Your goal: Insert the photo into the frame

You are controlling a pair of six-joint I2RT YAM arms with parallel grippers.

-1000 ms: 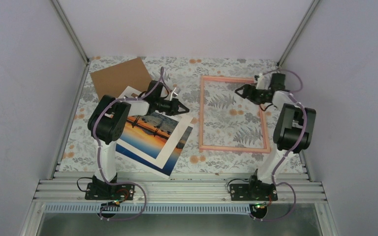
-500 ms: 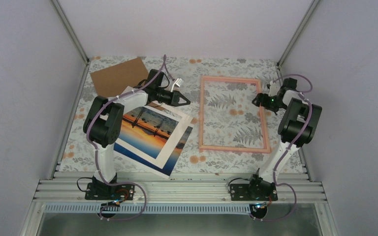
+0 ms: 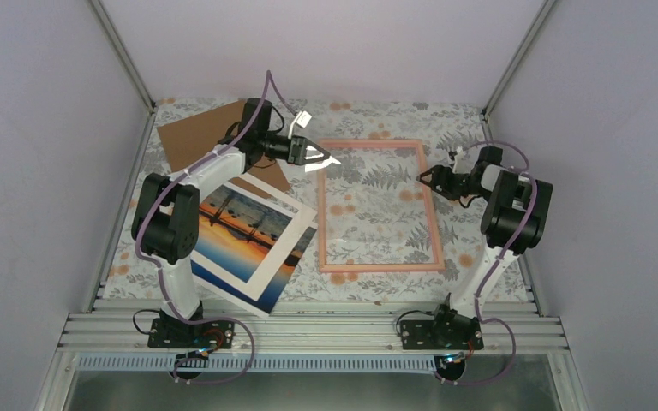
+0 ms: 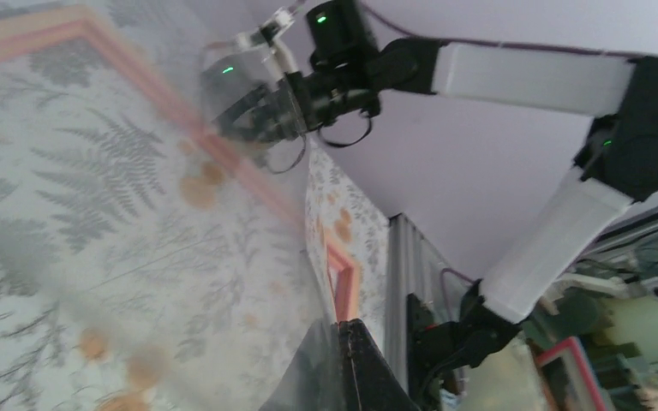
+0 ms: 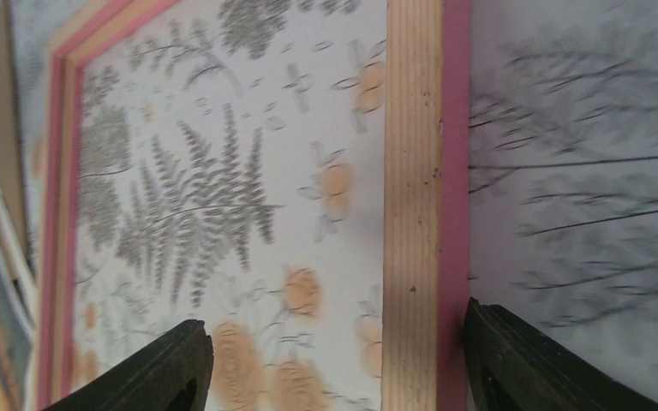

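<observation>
The pink frame (image 3: 377,268) lies flat at the table's middle. My left gripper (image 3: 326,159) is at its far left corner, shut on the edge of a thin clear sheet (image 4: 137,257) that blurs the cloth behind it. The frame's corner (image 4: 343,270) shows just past my shut fingers (image 4: 368,368). My right gripper (image 3: 424,177) is open and straddles the frame's right rail (image 5: 420,171); in its wrist view (image 5: 334,317) one finger is inside, the other (image 5: 514,360) against the pink outer edge. The sunset photo (image 3: 240,227) lies at the near left inside a white mat board (image 3: 296,229).
A brown cardboard sheet (image 3: 193,137) lies at the far left, partly under my left arm. Grey walls with metal posts close in the back and both sides. An aluminium rail (image 3: 308,330) runs along the near edge by the arm bases.
The frame has slid left and a little nearer. My left gripper rose. My right gripper came down over the right rail. The photo and mat shifted slightly left.
</observation>
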